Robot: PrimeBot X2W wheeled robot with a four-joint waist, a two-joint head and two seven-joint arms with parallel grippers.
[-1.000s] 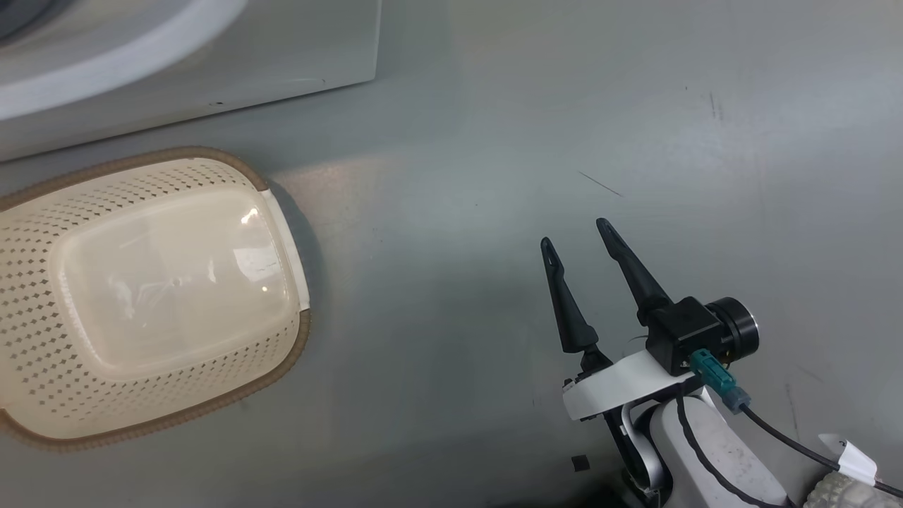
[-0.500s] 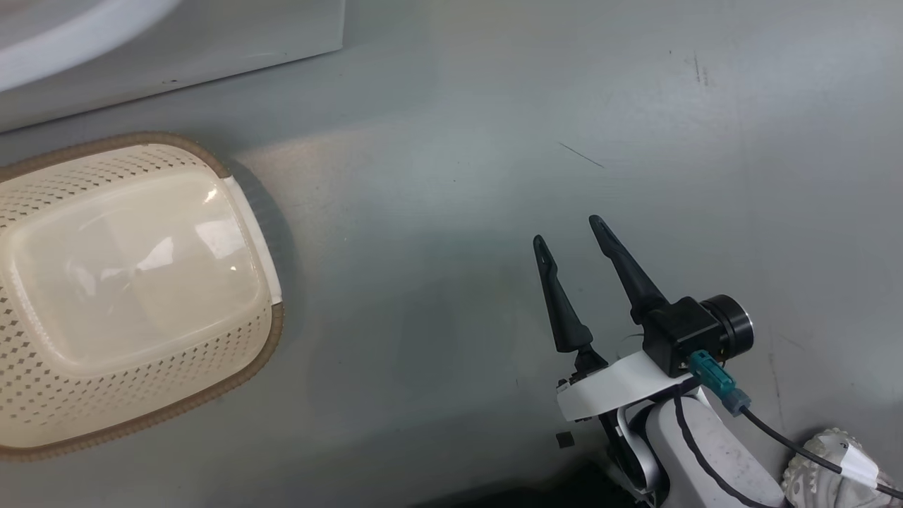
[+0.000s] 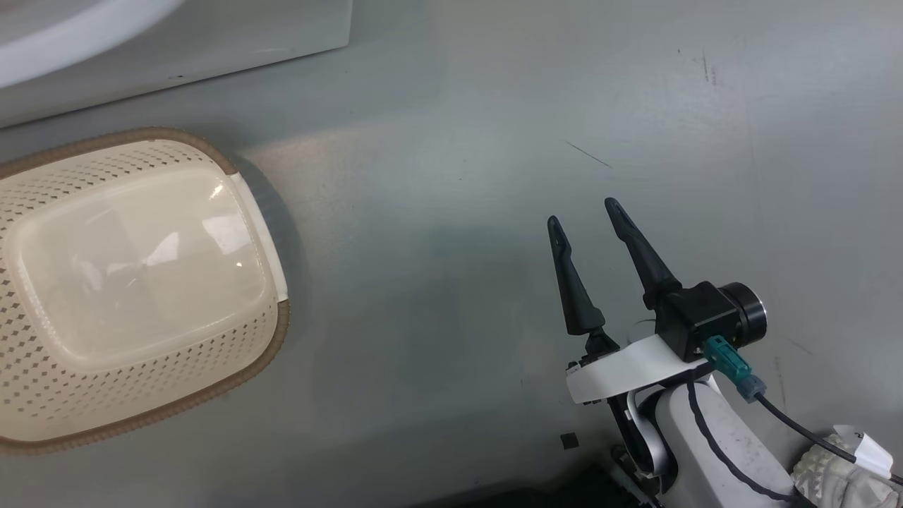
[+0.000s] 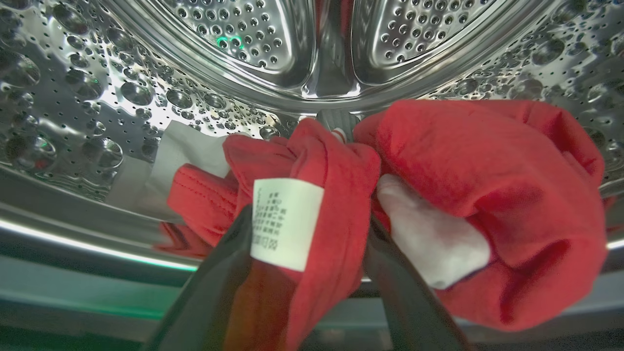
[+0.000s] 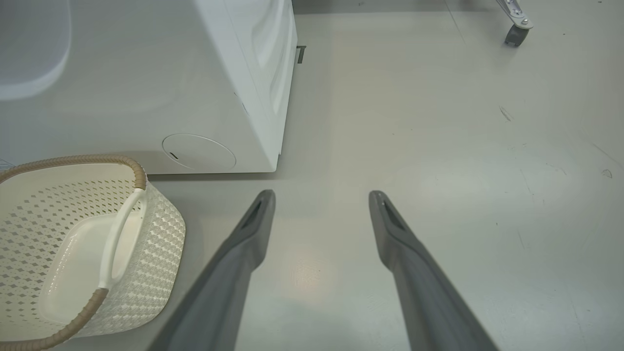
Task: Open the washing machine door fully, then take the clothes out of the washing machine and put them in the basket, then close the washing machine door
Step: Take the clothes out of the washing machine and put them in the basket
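Red clothes (image 4: 487, 195) are lying low in the steel drum (image 4: 97, 97). The left pincer (image 4: 308, 219) is poking in, wide apart, and a fold with a white tag (image 4: 285, 222) is sitting in its gap. It should be pushing a bit deeper, then squeezing a thick bunch. The right pincer (image 3: 583, 213) is hanging apart and empty near the basket (image 3: 261, 353).
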